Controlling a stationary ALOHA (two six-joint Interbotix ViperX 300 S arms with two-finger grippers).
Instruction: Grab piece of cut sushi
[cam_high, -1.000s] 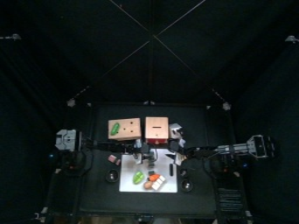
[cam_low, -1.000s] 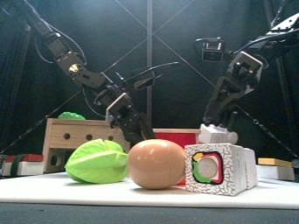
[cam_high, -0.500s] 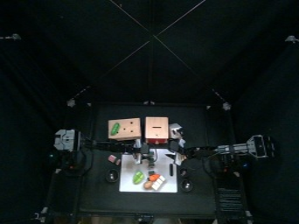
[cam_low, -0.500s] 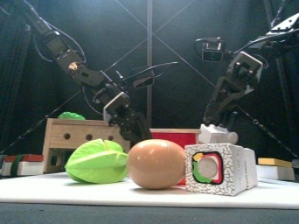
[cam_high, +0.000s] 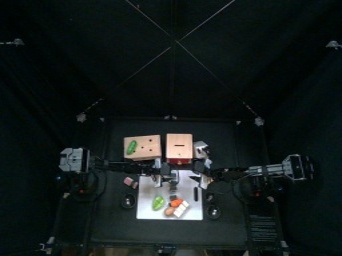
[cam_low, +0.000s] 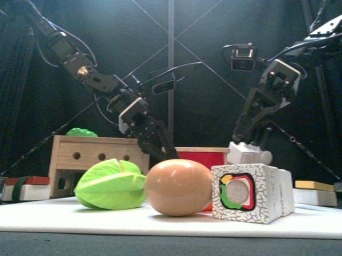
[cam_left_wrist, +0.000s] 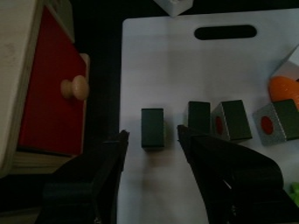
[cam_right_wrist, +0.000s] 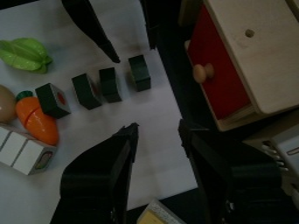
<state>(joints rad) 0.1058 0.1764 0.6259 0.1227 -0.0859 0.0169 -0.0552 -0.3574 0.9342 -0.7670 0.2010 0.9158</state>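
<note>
Several dark cut sushi pieces stand in a row on the white cutting board (cam_left_wrist: 163, 70). The end piece (cam_left_wrist: 152, 128) lies just beyond my left gripper (cam_left_wrist: 152, 133), which hovers over it, open and empty. The row also shows in the right wrist view, with the same end piece (cam_right_wrist: 139, 73) nearest the red box. My right gripper (cam_right_wrist: 158, 126) is open and empty, above the board's edge and apart from the row. In the front view the left gripper (cam_low: 147, 130) and the right gripper (cam_low: 249, 128) hang behind the toys.
A green star fruit (cam_low: 110, 186), a brown egg (cam_low: 181, 187) and a white block of sushi (cam_low: 251, 193) stand at the board's front. A wooden box with a red knobbed lid (cam_left_wrist: 52, 79) lies beside the board. A second wooden box (cam_low: 80, 152) is at the back left.
My left gripper has shifted slightly up in the front view. The right arm and the food have not moved.
</note>
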